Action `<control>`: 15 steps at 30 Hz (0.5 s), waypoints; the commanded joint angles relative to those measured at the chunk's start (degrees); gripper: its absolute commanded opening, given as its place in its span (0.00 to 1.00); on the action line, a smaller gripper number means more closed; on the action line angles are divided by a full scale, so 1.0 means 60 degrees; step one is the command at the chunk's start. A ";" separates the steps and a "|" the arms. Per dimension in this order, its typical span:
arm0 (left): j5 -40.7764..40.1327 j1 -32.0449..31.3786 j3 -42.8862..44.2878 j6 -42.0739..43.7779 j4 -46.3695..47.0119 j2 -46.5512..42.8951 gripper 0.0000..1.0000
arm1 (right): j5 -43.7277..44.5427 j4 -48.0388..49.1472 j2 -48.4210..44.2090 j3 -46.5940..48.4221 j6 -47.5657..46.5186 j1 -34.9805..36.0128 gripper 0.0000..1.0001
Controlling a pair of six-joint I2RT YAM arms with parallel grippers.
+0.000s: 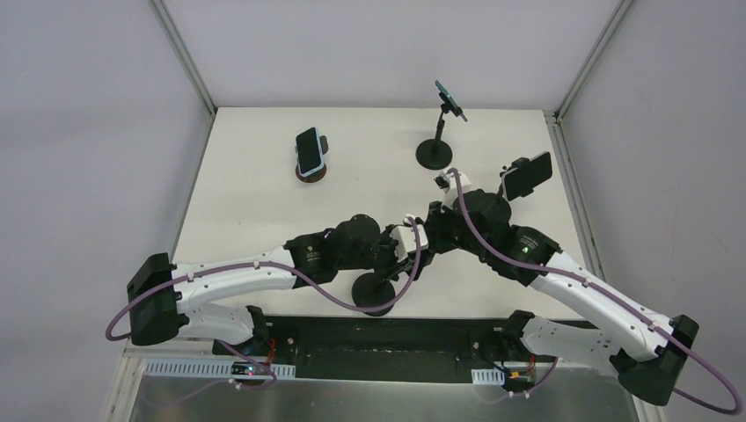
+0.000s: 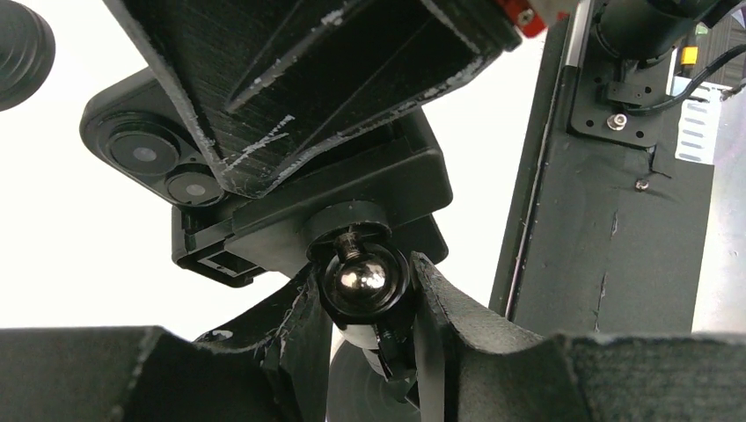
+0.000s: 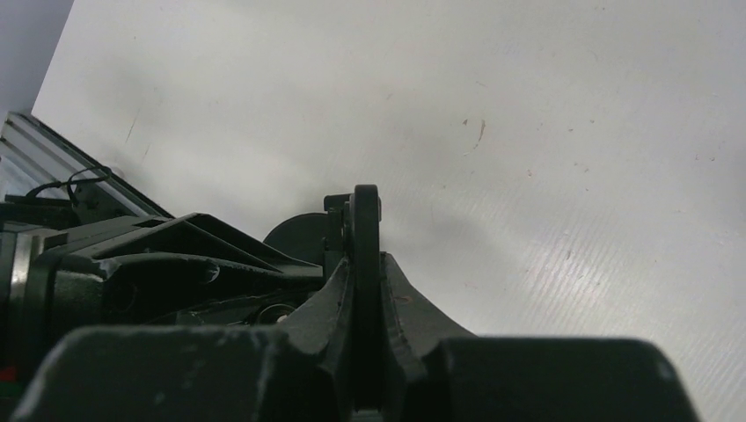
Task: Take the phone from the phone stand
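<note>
Black phone [image 2: 132, 141] clamped in its stand [image 2: 356, 277]
Phone upper left, two camera lenses showing; the stand's shiny ball joint just below, centre.

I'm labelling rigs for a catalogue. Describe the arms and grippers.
The left arm and right arm have white link shells with black joints and bases. A purple cable runs along each. The left gripper and right gripper are black, with rough matt fingers.
</note>
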 commanded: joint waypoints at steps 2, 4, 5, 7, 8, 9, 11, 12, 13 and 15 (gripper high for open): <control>0.3935 -0.1832 -0.0568 0.0390 -0.0426 -0.0019 0.00 | 0.0631 0.1474 0.0078 -0.0780 -0.1433 -0.0436 0.00; 0.4028 -0.1905 -0.0699 0.0352 -0.0422 -0.0178 0.00 | 0.0285 0.1644 -0.0284 -0.1026 -0.1819 -0.0446 0.00; 0.4069 -0.1960 -0.0748 0.0329 -0.0422 -0.0247 0.00 | 0.0232 0.1634 -0.0421 -0.1104 -0.1881 -0.0447 0.00; 0.4129 -0.2088 -0.0847 0.0293 -0.0415 -0.0353 0.00 | 0.0234 0.1595 -0.0661 -0.1164 -0.1979 -0.0438 0.00; 0.4136 -0.2171 -0.0898 0.0274 -0.0421 -0.0373 0.00 | 0.0279 0.1575 -0.0757 -0.1215 -0.2020 -0.0444 0.00; 0.4113 -0.2246 -0.0947 0.0268 -0.0409 -0.0401 0.00 | 0.0286 0.1571 -0.0859 -0.1258 -0.2062 -0.0434 0.00; 0.4046 -0.2363 -0.1040 0.0223 -0.0407 -0.0415 0.00 | 0.0190 0.1648 -0.1047 -0.1378 -0.2206 -0.0442 0.00; 0.4042 -0.2391 -0.1093 0.0203 -0.0407 -0.0432 0.00 | 0.0119 0.1691 -0.1146 -0.1412 -0.2365 -0.0438 0.00; 0.4052 -0.2412 -0.1132 0.0190 -0.0407 -0.0458 0.00 | 0.0052 0.1678 -0.1215 -0.1427 -0.2453 -0.0446 0.00; 0.4063 -0.2455 -0.1225 0.0161 -0.0400 -0.0539 0.00 | -0.0152 0.1666 -0.1372 -0.1456 -0.2755 -0.0445 0.00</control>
